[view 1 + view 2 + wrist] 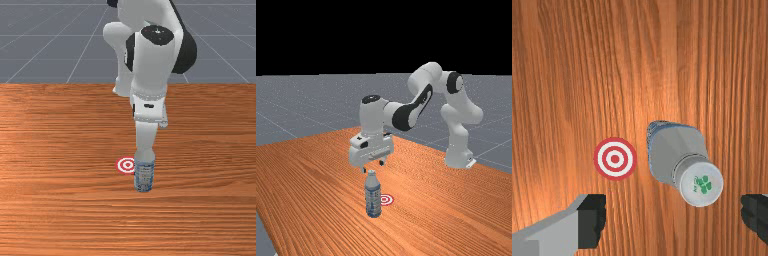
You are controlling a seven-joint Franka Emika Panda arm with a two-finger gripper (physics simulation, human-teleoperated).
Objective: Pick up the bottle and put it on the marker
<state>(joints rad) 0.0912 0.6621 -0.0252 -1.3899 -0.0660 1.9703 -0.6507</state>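
Above the wooden table [431, 215], the gripper [373, 166] hangs over the bottle [373, 195] with its two fingers spread wide. The bottle stands upright on the wood, just beside the red-and-white marker [615, 159], its pale cap [701, 184] bearing a green clover shape.

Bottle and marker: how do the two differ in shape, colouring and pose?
The bottle stands upright and tall, while the marker is a flat disc. The bottle has a grey-white upper part, a blue patterned label and a white cap with a green print; the marker is plain red and white rings. Both are on the wooden table, close beside each other, and both carry some white.
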